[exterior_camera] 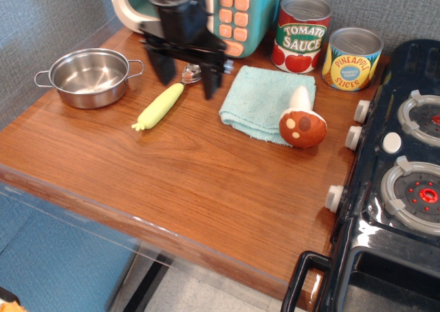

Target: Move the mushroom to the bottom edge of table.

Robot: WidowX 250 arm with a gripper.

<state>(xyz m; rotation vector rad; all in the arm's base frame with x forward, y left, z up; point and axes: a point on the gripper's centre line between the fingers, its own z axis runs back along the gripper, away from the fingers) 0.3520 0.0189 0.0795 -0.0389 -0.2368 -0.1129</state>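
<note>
While the gripper [187, 73] is hanging with its jaws spread and empty above the spoon [167, 99] at the far side of the table [172, 181], the mushroom [302, 123] is lying well off to its right and slightly nearer. The mushroom is resting on its side on the right edge of the light blue cloth [265, 100], its long axis running near to far, spotted cap nearer and white stem pointing away. Reaching it is probably calling for a rightward sweep.
</note>
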